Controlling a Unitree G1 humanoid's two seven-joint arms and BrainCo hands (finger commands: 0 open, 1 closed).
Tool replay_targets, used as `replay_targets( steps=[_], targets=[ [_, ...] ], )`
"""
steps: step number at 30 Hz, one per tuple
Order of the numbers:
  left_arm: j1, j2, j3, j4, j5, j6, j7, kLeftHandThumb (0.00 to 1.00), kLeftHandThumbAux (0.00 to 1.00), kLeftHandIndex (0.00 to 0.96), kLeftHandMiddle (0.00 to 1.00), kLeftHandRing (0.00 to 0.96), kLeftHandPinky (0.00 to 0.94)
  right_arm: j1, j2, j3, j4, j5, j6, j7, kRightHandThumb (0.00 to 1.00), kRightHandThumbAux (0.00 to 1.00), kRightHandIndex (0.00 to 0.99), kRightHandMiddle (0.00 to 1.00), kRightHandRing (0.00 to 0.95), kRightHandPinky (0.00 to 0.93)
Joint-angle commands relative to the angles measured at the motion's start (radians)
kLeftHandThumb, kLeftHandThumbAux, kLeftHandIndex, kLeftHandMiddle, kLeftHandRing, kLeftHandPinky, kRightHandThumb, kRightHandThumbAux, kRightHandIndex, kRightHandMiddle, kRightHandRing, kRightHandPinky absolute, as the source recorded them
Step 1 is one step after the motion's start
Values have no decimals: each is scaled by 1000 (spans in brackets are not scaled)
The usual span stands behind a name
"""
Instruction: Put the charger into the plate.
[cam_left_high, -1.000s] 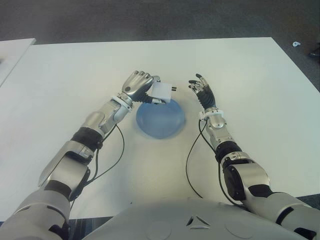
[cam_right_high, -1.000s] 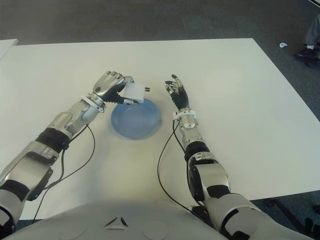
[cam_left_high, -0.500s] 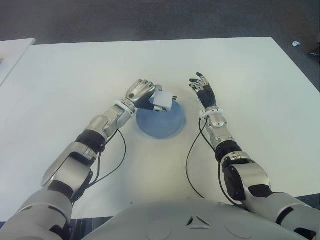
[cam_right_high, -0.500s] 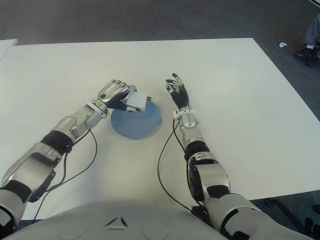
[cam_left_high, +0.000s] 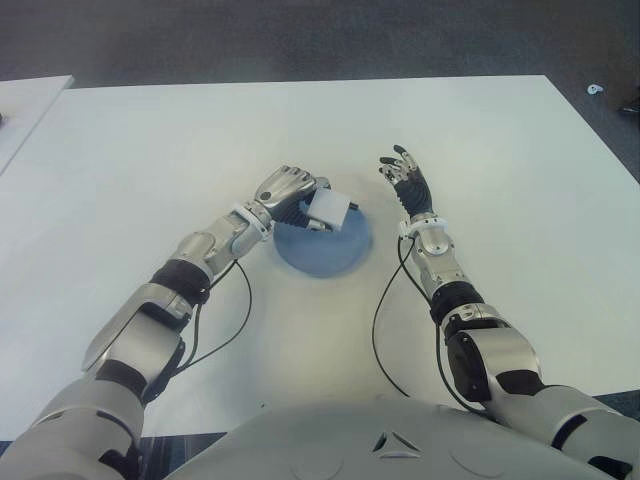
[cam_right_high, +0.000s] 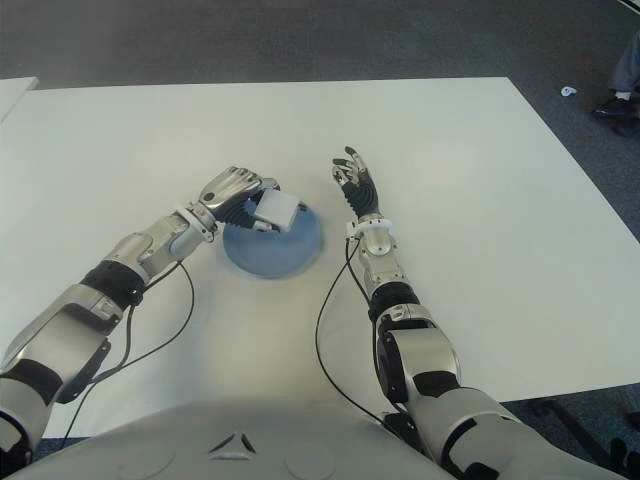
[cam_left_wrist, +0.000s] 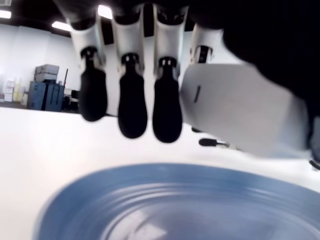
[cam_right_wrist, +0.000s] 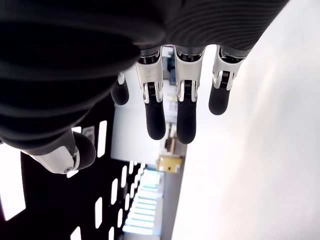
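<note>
— From your head cameras, what do you get?

— You see the left hand (cam_left_high: 288, 189) curled around the white charger (cam_left_high: 328, 209), holding it over the far part of the blue plate (cam_left_high: 335, 252) on the white table (cam_left_high: 150, 160). Your right hand (cam_left_high: 405, 181) shows just to the right of the plate, fingers spread and holding nothing.

— And the left wrist camera, does it add anything?

— It does. There you look under the hand: the charger (cam_left_wrist: 240, 107) sits clamped against the dark fingertips (cam_left_wrist: 166, 112), and the plate (cam_left_wrist: 170, 200) lies below it with a gap between them, which the head views cannot settle. Metal prongs stick out of the charger's far side.

— The right wrist view?

— Only your right hand's fingers (cam_right_wrist: 185, 120), loosely extended, with the table beside them; neither plate nor charger appears there.
</note>
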Motion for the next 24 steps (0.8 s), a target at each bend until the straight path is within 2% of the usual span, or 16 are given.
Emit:
replay_targets(
  steps=[1,7,17,24],
  targets=[
    [50,61,-1,-109,23,41,-91,333,327,57,72,62,64,13,-1,-7,3,16,5,4,0,464,0,253,253,175],
    [80,80,20,-195,-3,72,-168,255,261,6,7,6,6,15,-6,-9,-1,15,6,3,0,477,0,251,248,172],
    [104,83,50,-235,-8,66,-151,220,236,0,0,0,0,22,-13,-7,-7,7,-1,-7,0,479,0,231,230,149],
    [120,85,68,-254,-15,51,-146,205,244,0,0,0,0,34,-28,-10,-15,12,13,6,0,482,0,171,166,112]
  ],
)
